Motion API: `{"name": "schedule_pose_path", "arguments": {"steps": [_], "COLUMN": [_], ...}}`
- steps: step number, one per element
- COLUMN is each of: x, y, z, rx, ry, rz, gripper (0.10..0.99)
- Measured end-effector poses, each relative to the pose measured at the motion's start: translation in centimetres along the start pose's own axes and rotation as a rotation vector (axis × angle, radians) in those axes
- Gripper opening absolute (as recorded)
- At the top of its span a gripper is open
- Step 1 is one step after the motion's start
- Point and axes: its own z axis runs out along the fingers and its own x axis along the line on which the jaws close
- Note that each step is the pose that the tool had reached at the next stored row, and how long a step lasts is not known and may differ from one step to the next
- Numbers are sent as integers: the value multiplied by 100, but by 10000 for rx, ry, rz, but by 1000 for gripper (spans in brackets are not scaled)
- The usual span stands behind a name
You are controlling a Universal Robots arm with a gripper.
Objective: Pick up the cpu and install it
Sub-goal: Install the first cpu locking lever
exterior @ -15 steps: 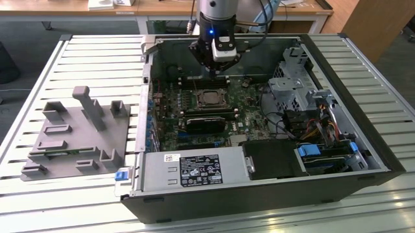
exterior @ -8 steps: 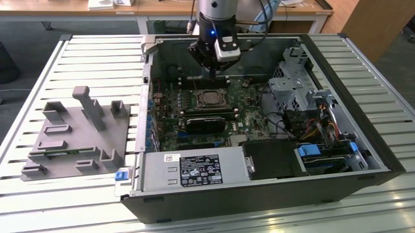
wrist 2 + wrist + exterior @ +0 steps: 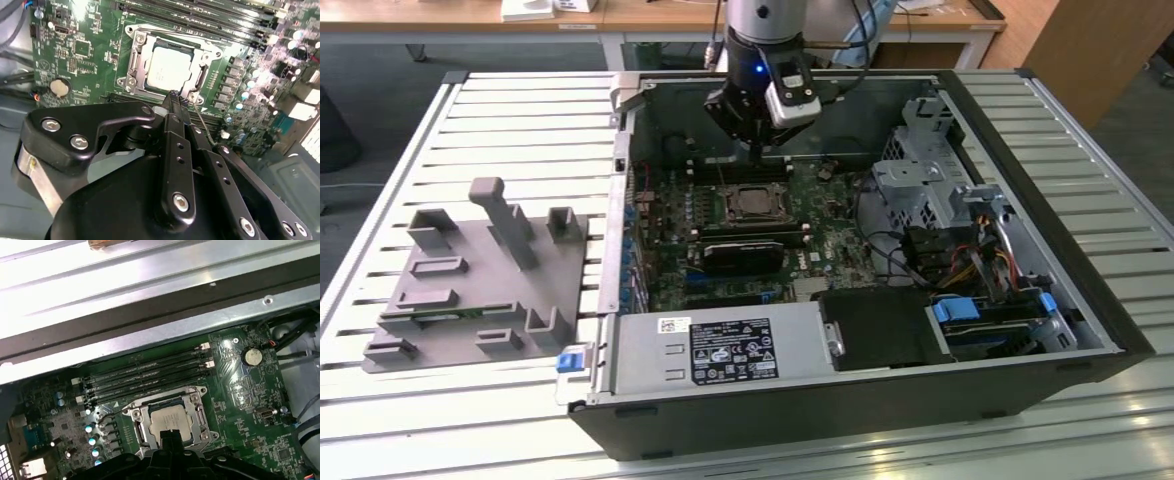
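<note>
While the open computer case [image 3: 1067, 300] lies on its side on the slatted metal table [image 3: 520, 120], the exterior view has the arm reaching down into it from the far side, its gripper [image 3: 757, 150] hanging just above the motherboard [image 3: 707, 240] near the back edge of the socket. The cpu [image 3: 751, 204] sits flat in that socket, a dull silver square inside its metal frame, with a dark heatsink block [image 3: 744, 254] just in front of it and the power supply [image 3: 720, 350] nearer still. On the exterior view's left a grey plastic fixture [image 3: 474, 290] stands on the table, right beside the case. In the second wrist view the gripper [image 3: 175, 100] shows up close: its black fingers [image 3: 172, 107] are pressed together at the tip with nothing between them, and that tip stands just beside the socket frame [image 3: 131, 65], apart from the cpu [image 3: 167, 67] seated inside. A round coin battery [image 3: 59, 87] glints off to one side of the board. In the first wrist view the cpu [image 3: 170, 419] lies square in its frame, the memory slots [image 3: 145, 372] run alongside it, and the closed fingertip [image 3: 170, 437] pokes in over the near edge of the socket.
</note>
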Motion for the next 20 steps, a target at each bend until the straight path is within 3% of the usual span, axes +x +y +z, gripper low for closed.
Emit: {"name": "schedule_pose_path", "arguments": {"steps": [14,20], "x": [1,34], "y": [0,-9], "z": [8,9], "rx": [-19,-22], "ry": [31,34], "rz": [-1955,-2164], "gripper": [106,106]}}
